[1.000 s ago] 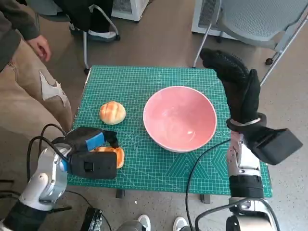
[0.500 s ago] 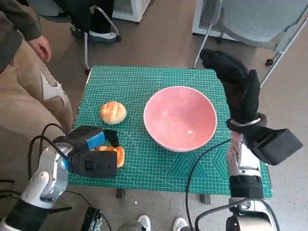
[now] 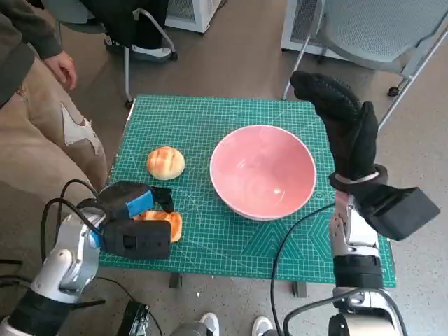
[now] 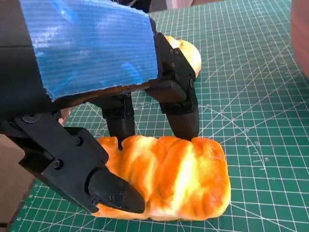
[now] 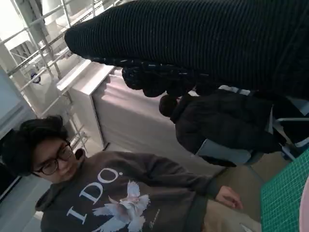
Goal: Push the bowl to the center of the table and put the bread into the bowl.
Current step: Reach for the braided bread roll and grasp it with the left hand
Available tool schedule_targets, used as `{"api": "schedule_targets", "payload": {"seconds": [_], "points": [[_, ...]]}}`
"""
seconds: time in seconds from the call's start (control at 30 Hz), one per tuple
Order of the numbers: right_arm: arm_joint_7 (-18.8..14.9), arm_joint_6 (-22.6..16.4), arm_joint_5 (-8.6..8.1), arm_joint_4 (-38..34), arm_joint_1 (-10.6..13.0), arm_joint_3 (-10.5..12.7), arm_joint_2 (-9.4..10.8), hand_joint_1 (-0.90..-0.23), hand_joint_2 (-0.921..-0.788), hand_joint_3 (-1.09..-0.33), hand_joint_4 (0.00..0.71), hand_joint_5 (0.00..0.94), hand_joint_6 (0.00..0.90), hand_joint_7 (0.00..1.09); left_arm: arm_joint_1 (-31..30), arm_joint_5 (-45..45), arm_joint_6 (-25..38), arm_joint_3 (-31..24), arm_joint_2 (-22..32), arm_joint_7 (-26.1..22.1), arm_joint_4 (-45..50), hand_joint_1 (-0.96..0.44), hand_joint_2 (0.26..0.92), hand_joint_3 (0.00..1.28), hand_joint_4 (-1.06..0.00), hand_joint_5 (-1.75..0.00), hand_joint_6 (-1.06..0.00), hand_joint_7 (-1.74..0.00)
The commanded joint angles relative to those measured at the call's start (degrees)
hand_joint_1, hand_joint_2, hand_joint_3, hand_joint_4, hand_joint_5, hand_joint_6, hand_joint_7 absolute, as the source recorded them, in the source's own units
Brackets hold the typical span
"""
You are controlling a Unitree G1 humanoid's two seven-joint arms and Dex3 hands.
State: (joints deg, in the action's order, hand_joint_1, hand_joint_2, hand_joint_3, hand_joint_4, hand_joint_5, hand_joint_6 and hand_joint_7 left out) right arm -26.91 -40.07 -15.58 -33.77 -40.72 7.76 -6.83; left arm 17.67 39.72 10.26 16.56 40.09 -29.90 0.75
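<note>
Bread [image 4: 166,176], an oblong glazed loaf, lay on the green cutting mat [image 3: 210,119] to the left of the pink bowl [image 3: 262,170] and nearer the robot, close to the mat's near edge. We saw the left hand [image 3: 133,220] closed around this loaf: in the left wrist view, black fingers [image 4: 181,106] pressed on its far side and another black finger pressed on its near side, so the loaf was gripped between them while resting on the mat. A second piece, a round bun [image 3: 166,162], sat on the mat to the left of the bowl, just beyond the left hand and apart from it.

The bowl stood upright on the mat, roughly midway between the near and far edges and somewhat toward the right side. We saw nothing inside it.

The right hand [image 3: 343,122] was raised just to the right of the bowl's rim, well above it, with its gloved fingers extended and holding nothing. It did not touch the bowl.

A person [image 5: 111,193] in a grey sweatshirt sat beyond the mat's left edge, one hand [image 3: 61,68] resting near a knee. A chair [image 3: 371,31] stood on the floor beyond the bowl, to the right.
</note>
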Motion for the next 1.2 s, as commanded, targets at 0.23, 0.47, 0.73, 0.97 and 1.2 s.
{"api": "schedule_targets", "payload": {"seconds": [0.23, 0.47, 0.73, 0.97, 1.2], "points": [[-0.35, 0.17, 0.31, -0.05, 1.31, -0.13, -0.28, -0.705, -0.921, -0.818, 0.169, 0.002, -0.001, 0.50, -1.64, -0.79, 0.64, -1.45, 0.06, -0.57, 1.64, 0.00, 0.794, 0.24, -0.79, -1.16, -0.69, -1.02], [-0.53, 0.23, 0.11, -0.57, 0.93, -0.07, -0.21, -0.705, -0.921, -0.818, 0.169, 0.002, -0.001, 0.50, -1.95, -2.26, 0.99, -3.31, 0.79, -2.25, 5.42, 0.00, 0.795, 0.23, -0.79, -1.17, -0.69, -1.02], [-0.60, 0.34, 0.06, -0.63, 0.66, -0.11, -0.18, -0.705, -0.921, -0.818, 0.169, 0.002, -0.001, 0.49, -1.43, -4.10, 1.69, -5.91, 1.57, -4.85, 10.20, 0.00, 0.798, 0.23, -0.79, -1.15, -0.69, -1.03], [-0.70, 0.44, -0.01, -1.12, 0.18, -0.08, -0.19, -0.706, -0.921, -0.817, 0.170, 0.002, -0.001, 0.50, -0.88, -6.29, 1.94, -8.79, 2.00, -6.32, 14.55, 0.00, 0.843, 0.14, -0.80, -1.09, -0.67, -1.08], [-0.68, 0.22, 0.14, -1.48, -0.05, -0.07, -0.24, -0.699, -0.921, -0.817, 0.169, 0.001, -0.001, 0.50, 0.58, -7.06, 2.61, -11.08, 2.16, -6.87, 18.41, 0.00, 0.853, 0.13, -0.80, -1.08, -0.67, -1.09]]}}
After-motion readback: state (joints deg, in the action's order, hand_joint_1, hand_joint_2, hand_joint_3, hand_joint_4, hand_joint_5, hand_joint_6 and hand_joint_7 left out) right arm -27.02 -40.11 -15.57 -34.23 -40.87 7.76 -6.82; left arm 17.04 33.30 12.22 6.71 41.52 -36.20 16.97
